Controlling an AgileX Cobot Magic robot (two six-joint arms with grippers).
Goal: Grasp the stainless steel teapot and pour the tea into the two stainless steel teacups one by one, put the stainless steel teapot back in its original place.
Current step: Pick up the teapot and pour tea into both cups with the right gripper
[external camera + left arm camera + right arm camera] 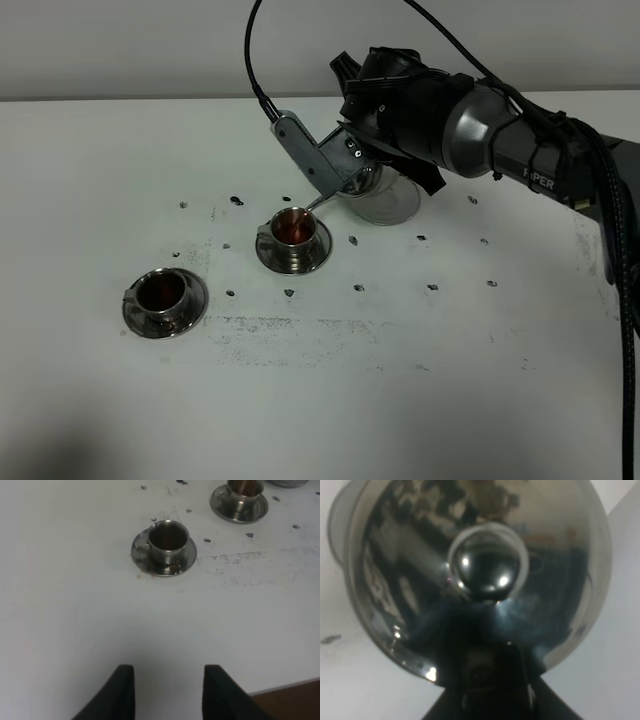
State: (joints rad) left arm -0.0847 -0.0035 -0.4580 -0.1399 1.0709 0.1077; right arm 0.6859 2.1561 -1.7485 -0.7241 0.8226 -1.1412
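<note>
I work over a white table [450,400], its top peppered with small dark marks [433,287] from nine to three o'clock and dimmed by a soft shadow [60,450] at seven o'clock. A plain pale wall [120,50] runs along twelve o'clock. Past the table's edge, my left wrist view catches a brown strip [295,705].
</note>
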